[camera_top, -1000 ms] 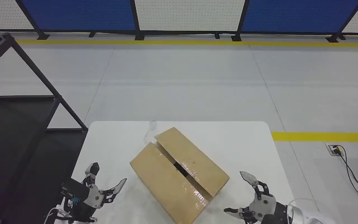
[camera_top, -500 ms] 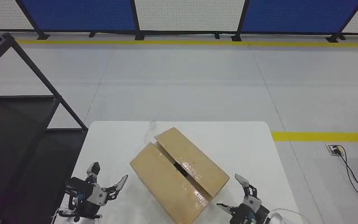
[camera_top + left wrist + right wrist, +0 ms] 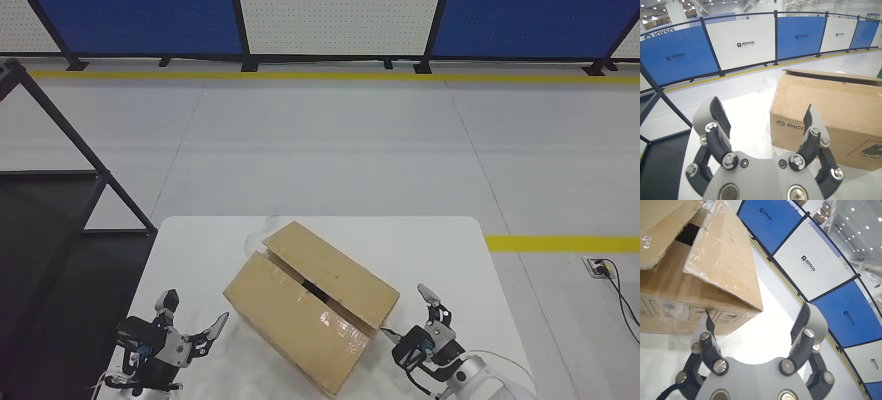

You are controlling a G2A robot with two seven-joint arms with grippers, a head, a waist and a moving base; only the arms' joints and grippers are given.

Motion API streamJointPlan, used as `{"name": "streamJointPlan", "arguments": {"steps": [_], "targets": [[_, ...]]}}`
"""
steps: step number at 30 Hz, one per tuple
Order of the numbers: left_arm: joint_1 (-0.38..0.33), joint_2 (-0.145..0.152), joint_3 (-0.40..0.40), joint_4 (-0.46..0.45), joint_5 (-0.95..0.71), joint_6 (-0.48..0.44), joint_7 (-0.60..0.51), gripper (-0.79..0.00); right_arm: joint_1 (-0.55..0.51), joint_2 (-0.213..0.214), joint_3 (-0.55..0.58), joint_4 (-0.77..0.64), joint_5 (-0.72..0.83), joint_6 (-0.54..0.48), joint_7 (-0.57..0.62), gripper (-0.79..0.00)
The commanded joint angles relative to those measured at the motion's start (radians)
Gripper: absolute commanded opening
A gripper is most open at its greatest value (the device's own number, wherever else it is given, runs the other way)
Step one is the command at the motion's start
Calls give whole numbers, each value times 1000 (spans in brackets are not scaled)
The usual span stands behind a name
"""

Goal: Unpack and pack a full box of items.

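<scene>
A brown cardboard box (image 3: 310,305) lies at an angle in the middle of the white table (image 3: 440,250). Its top flaps are folded down with a dark gap (image 3: 687,234) between them, and one taped flap (image 3: 723,249) stands slightly raised. My left gripper (image 3: 194,310) is open near the table's front left, a short way from the box's end wall (image 3: 829,113), holding nothing. My right gripper (image 3: 412,318) is open at the box's front right corner. One of its fingertips (image 3: 707,317) lies against the box's side wall, the other is out over bare table.
A black metal rack (image 3: 50,250) stands off the table's left edge. A bit of crumpled clear film (image 3: 766,83) lies on the table behind the box. Bare table shows to the right of the box and along its far edge.
My right gripper has moved left to the box's corner. The box has slid and turned a little to the left. My left gripper has barely moved.
</scene>
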Motion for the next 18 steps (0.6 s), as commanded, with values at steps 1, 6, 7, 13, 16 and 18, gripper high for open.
{"name": "streamJointPlan", "arguments": {"steps": [1, 6, 7, 13, 16, 18], "targets": [[0, 0, 0, 0, 0, 0, 0, 0, 20, -4, -6, 13, 22, 16, 11, 0], [2, 0, 15, 5, 36, 3, -12, 0, 15, -1, 15, -5, 6, 38, -11, 0], [-1, -1, 16, 13, 34, 12, -14, 0, 2, 1, 29, -16, 1, 44, -20, 0], [-41, -18, 27, 55, -56, 172, -25, 0, -95, 12, 124, -81, 6, 74, -49, 0], [-64, -24, 31, 73, -96, 220, -49, 0, -141, 15, 163, -109, 15, 82, -64, 0], [-87, -26, 26, 85, -108, 251, -66, 0, -168, 18, 187, -126, 19, 86, -76, 0]]}}
